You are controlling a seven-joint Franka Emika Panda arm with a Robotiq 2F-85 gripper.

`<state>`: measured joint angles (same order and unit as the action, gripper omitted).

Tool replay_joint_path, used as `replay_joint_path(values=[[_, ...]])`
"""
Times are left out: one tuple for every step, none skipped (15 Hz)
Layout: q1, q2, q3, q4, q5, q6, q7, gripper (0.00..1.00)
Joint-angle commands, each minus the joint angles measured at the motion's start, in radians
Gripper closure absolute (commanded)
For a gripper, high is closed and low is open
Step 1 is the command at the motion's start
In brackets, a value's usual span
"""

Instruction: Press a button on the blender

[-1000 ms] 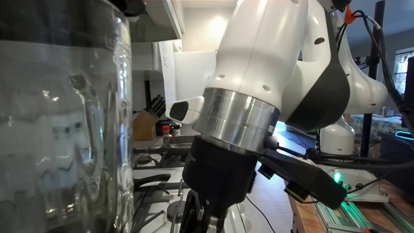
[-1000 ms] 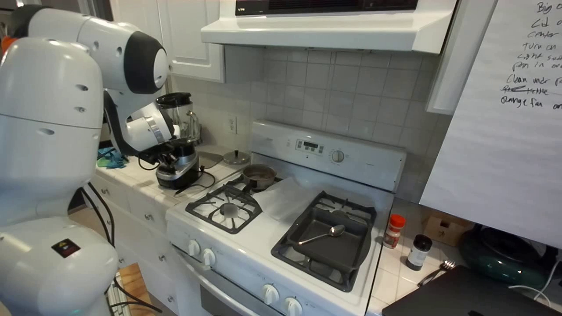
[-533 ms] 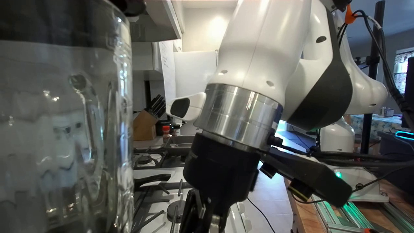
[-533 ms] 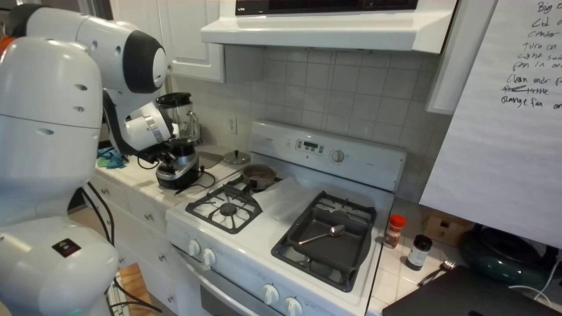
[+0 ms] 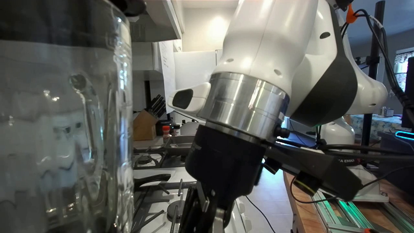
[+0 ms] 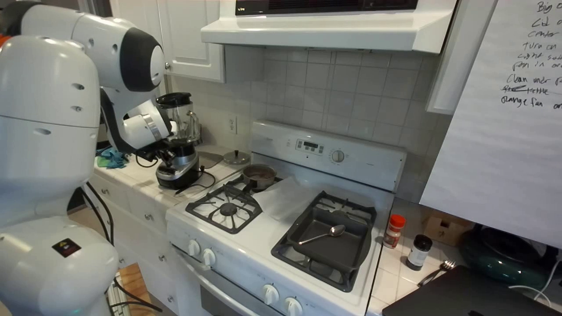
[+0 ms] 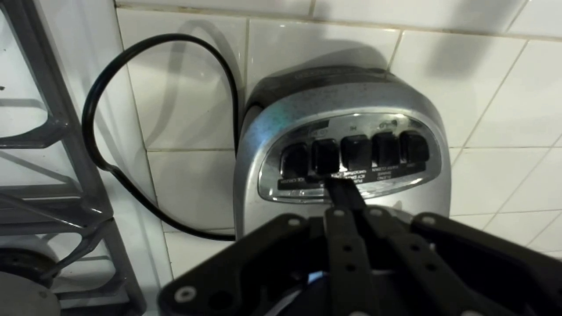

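The blender's clear ribbed jar [image 5: 64, 113] with its dark rim fills the left of an exterior view. The whole blender [image 6: 178, 171] stands upright on the tiled counter in an exterior view. In the wrist view, its silver base [image 7: 272, 131] carries a row of several black buttons [image 7: 327, 156] with small labels. My gripper [image 7: 340, 181] is shut and empty, fingertips together. In the wrist view, the tips overlap the label strip by the second button from the left; contact cannot be told. The gripper [image 6: 167, 158] also shows in front of the base in an exterior view.
A black cord [image 7: 90, 118] loops on the counter beside the base. The stove [image 6: 281, 237] adjoins the counter, with a small pot [image 6: 259, 176] and a square pan [image 6: 333, 250] holding a spoon [image 6: 322, 235]. A lid [image 6: 237, 157] lies behind the blender. A knife block [image 5: 144, 126] stands beyond the stove.
My wrist has risen and shifted to the right in an exterior view, and moved slightly left in an exterior view. The blender has not moved.
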<state>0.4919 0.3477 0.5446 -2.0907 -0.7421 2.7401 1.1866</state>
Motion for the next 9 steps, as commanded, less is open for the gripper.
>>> replay_joint_path(values=[[-0.003, -0.021, 0.0, -0.022, -0.002, -0.01, 0.0, 1.0], [-0.003, -0.022, 0.0, -0.023, -0.003, -0.015, -0.003, 1.0], [-0.003, -0.023, -0.001, -0.024, -0.005, -0.021, -0.006, 1.0], [0.001, -0.027, -0.007, -0.025, -0.014, -0.034, -0.002, 1.0], [-0.003, -0.026, -0.004, -0.026, -0.005, -0.034, -0.006, 1.0], [-0.004, -0.025, -0.003, -0.027, -0.004, -0.037, -0.01, 1.0], [-0.006, -0.022, -0.001, -0.028, 0.002, -0.042, -0.014, 1.0], [-0.003, -0.023, -0.007, -0.03, -0.007, -0.055, -0.013, 1.0], [0.068, -0.039, -0.082, -0.036, 0.049, -0.041, -0.049, 1.0]])
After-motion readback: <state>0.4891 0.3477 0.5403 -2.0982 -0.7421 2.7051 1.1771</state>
